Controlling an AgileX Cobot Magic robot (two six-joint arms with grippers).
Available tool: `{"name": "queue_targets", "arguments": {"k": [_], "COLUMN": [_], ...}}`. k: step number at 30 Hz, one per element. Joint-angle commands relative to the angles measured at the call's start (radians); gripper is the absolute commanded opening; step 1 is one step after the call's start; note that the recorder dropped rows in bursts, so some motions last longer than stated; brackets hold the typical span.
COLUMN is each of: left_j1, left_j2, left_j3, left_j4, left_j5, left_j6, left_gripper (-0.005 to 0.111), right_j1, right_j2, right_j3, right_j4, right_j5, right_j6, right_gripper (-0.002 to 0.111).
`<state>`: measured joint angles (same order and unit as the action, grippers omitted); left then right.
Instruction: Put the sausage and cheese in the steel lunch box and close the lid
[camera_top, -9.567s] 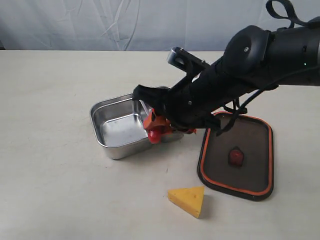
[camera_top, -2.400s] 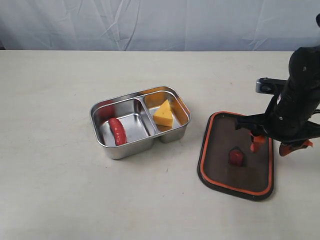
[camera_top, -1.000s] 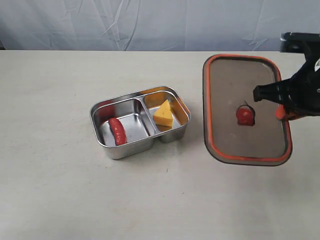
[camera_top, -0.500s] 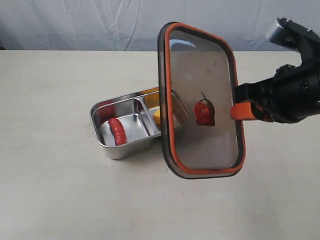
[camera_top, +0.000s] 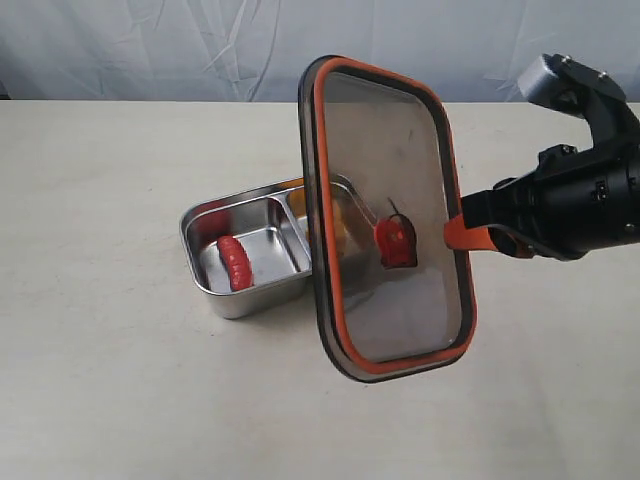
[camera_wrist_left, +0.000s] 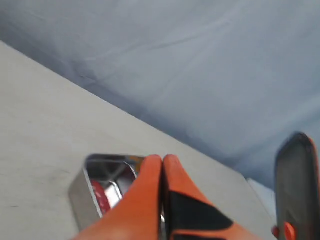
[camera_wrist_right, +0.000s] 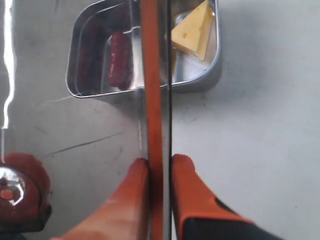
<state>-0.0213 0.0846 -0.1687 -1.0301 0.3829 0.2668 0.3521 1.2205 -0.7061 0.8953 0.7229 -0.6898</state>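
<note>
The steel lunch box (camera_top: 215, 232) sits on the table left of centre. The red sausage (camera_top: 236, 262) lies in its left compartment. The yellow cheese (camera_wrist_right: 194, 30) lies in the right one, behind the lid in the exterior view. My right gripper (camera_top: 462, 236) is shut on the long rim of the dark lid (camera_top: 385, 150). It holds the lid in the air, steeply tilted, over the box's right end. The wrist view shows my right gripper (camera_wrist_right: 160, 162) with a finger on each side of the lid's edge (camera_wrist_right: 152, 100). My left gripper (camera_wrist_left: 162, 159) is shut on nothing, far from the box (camera_wrist_left: 77, 187).
The lid's orange centre tab (camera_top: 396, 242) faces the exterior camera. A pale cloth backdrop (camera_top: 200, 45) closes the far side of the beige table (camera_top: 120, 400). The left arm does not show in the exterior view.
The right gripper has carried the lid up off the table and leftward, tipping it on edge; it now overlaps the box's right compartment. Sausage and cheese went into the box earlier.
</note>
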Motion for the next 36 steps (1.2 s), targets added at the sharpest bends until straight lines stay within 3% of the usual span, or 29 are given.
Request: {"name": "queue_targets", "arguments": {"k": [1, 7, 15, 18, 25, 31, 36], "left_j1": [-0.022, -0.022, -0.022, -0.022, -0.023, -0.031, -0.139], "left_j2": [0.210, 0.567, 0.854, 0.899, 0.928, 0.928, 0.928], "left_j3": [-0.101, -0.261, -0.430, -0.450, -0.459, -0.459, -0.459], "left_j4": [-0.242, -0.278, -0.370, -0.396, -0.457, -0.512, -0.519], "left_j5": [0.189, 0.443, 0.601, 0.644, 0.749, 0.792, 0.698], "left_j6": [0.349, 0.507, 0.689, 0.704, 0.721, 0.721, 0.727], "left_gripper": [0.000, 0.000, 0.000, 0.008, 0.044, 0.045, 0.045], "right_j1": [0.000, 0.000, 0.055, 0.085, 0.091, 0.091, 0.091], "right_j2": [-0.008, -0.008, -0.008, -0.008, -0.008, -0.008, -0.008], "right_j3": [0.001, 0.001, 0.001, 0.001, 0.001, 0.001, 0.001], "right_j4": [0.068, 0.074, 0.074, 0.059, 0.059, 0.074, 0.079], "right_j5": [0.033, 0.035, 0.027, -0.012, -0.106, -0.149, -0.167], "right_j6": [-0.078, -0.085, -0.102, -0.102, -0.096, -0.096, -0.096], "right_gripper": [-0.001, -0.001, -0.001, -0.001, -0.001, -0.001, -0.001]}}
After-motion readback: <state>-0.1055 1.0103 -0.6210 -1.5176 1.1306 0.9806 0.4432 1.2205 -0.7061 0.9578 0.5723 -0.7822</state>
